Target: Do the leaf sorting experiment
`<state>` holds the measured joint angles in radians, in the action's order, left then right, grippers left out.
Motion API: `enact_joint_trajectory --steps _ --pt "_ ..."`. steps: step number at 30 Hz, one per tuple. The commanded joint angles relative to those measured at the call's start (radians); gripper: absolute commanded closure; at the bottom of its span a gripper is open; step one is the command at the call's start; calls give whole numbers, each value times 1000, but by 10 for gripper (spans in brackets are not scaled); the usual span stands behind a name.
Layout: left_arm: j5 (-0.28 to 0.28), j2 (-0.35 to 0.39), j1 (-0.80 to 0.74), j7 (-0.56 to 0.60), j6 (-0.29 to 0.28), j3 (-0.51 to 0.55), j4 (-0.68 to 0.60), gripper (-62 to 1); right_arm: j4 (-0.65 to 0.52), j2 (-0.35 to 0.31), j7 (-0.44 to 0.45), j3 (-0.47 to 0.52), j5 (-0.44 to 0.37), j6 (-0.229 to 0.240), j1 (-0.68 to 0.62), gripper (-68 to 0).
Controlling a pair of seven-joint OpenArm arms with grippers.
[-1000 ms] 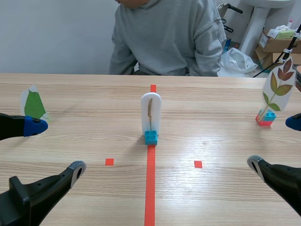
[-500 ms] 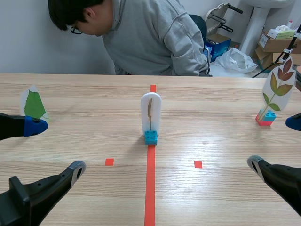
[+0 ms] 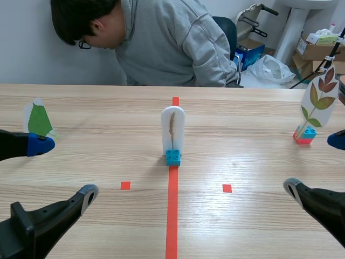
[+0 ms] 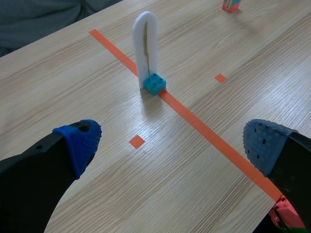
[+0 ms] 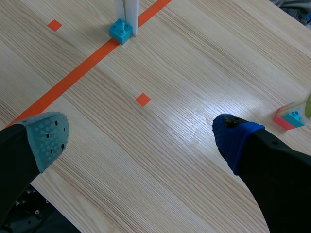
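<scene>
A white arched card (image 5: 127, 9) with a thin brown leaf (image 3: 173, 131) stands upright in a blue brick (image 3: 173, 157) on the orange centre line; it also shows ahead of my left gripper (image 4: 146, 46) and ahead of my right gripper. A green leaf card (image 3: 38, 120) stands at the far left. A card with a red-and-green leaf (image 3: 320, 97) stands on a red and blue brick base (image 3: 304, 135) at the far right, its base (image 5: 290, 118) just beyond my right fingertip. My left gripper (image 3: 62, 168) and right gripper (image 3: 315, 164) both hover above the table and are open, holding nothing.
A person in a grey sweatshirt (image 3: 172, 43) sits across the table, leaning sideways with head low. Small orange squares (image 3: 125, 185) (image 3: 227, 188) flank the centre tape line (image 3: 172, 210). Boxes and a bag (image 3: 275, 67) lie behind the table at the right.
The person has leaned over to the left with head lowered into view. Neither arm nor any leaf card has moved.
</scene>
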<state>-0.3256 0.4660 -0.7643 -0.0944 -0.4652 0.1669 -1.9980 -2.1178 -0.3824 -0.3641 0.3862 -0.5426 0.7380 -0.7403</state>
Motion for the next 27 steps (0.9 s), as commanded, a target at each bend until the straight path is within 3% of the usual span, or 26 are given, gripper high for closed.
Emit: enact_joint_trajectory --steps 1,10,13,19,22,27 --pt "-8 -3 3 13 2 3 -6 -623 -3 -6 11 5 -11 8 12 -608" --pt "-6 -36 5 -27 2 1 -6 -623 -3 -6 11 5 -10 8 12 -608" --pt "38 -36 41 -37 1 -14 16 -623 -3 -6 11 5 -10 8 12 -608" --pt "61 1 245 -36 -2 -115 183 -623 -3 -6 10 5 -7 8 11 -608" --pt "61 36 381 -32 -2 -202 290 -623 -3 -6 10 5 -7 8 11 -608" --pt "113 58 626 -22 -2 -374 476 -623 -3 -6 10 5 -3 8 11 -608"
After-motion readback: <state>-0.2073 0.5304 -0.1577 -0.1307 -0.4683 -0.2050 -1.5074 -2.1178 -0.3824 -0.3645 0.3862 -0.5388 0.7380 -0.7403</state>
